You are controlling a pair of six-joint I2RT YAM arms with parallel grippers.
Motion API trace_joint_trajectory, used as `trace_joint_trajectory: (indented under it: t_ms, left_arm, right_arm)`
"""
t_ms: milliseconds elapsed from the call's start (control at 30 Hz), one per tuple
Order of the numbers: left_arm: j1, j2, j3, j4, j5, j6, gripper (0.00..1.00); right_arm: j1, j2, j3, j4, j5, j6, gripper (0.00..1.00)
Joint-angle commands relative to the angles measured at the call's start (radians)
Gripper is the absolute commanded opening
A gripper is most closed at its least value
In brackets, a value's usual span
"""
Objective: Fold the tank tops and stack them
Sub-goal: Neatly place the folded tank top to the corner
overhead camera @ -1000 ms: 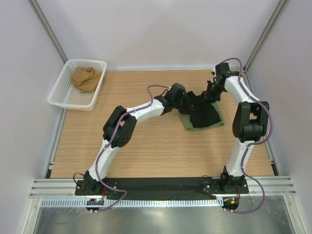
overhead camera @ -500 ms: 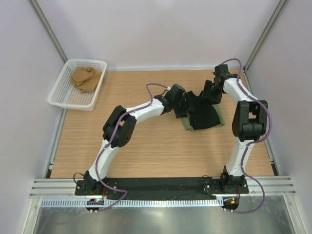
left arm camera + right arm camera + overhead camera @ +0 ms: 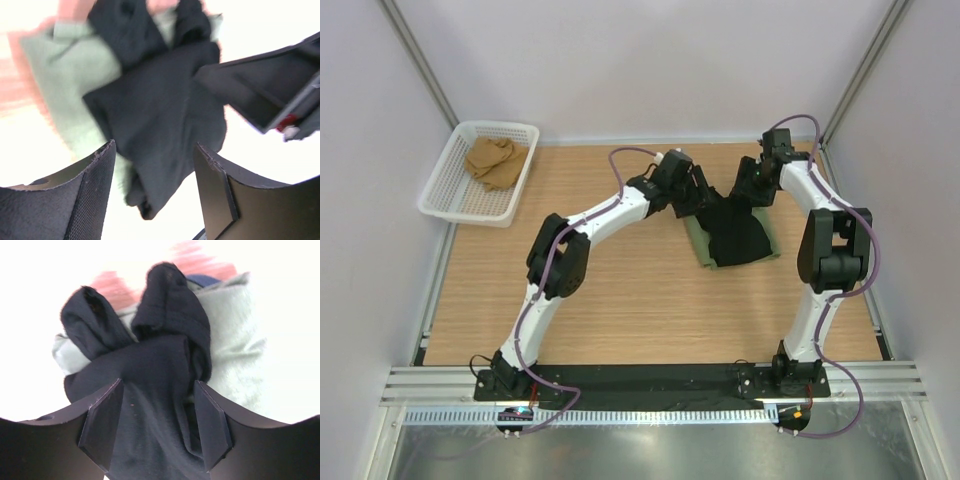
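So, starting at the far left, a white mesh basket (image 3: 442, 172) is sitting at the back corner of the wooden counter (image 3: 620, 300), with a crumpled tan cloth (image 3: 497, 160) lying inside it. Moving right, the left arm (image 3: 605, 212) is reaching across toward the back, and the left hand (image 3: 697, 190) is hanging over the far left corner of the clothes pile. In its wrist view the fingers (image 3: 75, 200) are standing wide apart with nothing pinched, and black cloth is showing through the gap below.

Next, the olive green tank top (image 3: 694, 238) is lying flat on the counter right of centre. The black tank top (image 3: 735, 238) is lying on top of it and covering most of it, so only green strips are peeking out along the edges. The black one is looking rumpled at its far end, with two bunched loops sticking up.

Last, the right hand (image 3: 750, 188) is hovering over that far end, near the left hand. It's spread wide too, and black cloth is filling the space between the fingers without being clamped.
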Motion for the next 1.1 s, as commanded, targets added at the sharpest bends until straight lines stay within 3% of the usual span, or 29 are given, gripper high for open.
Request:
trace_joint_trajectory:
  t_ms: [0,400,600,700,733,833,1067]
  left_arm:
    - [0.015,0.031,0.053,0.010,0.003,0.020,0.62]
    - [0.020,0.103,0.110,-0.023,0.002,0.028,0.59]
    - [0.023,0.107,0.116,-0.036,-0.018,0.028,0.57]
    - [0.026,0.121,0.137,-0.027,-0.008,0.026,0.39]
    - [0.027,0.120,0.136,-0.017,-0.011,0.023,0.28]
    - [0.026,0.112,0.136,0.010,-0.011,0.026,0.10]
    - [0.026,0.095,0.134,0.062,-0.001,0.051,0.00]
  right_arm:
    - [-0.004,-0.001,0.058,0.043,-0.035,0.011,0.64]
    - [-0.004,0.039,0.078,0.052,-0.069,0.011,0.53]
    - [-0.004,0.048,0.081,0.051,-0.079,0.008,0.28]
    - [-0.004,0.050,0.079,0.051,-0.087,0.009,0.12]
    - [-0.004,0.047,0.079,0.051,-0.087,0.009,0.06]
    - [-0.003,0.041,0.079,0.051,-0.083,0.006,0.01]
    - [-0.004,-0.005,0.070,0.061,-0.057,0.006,0.01]
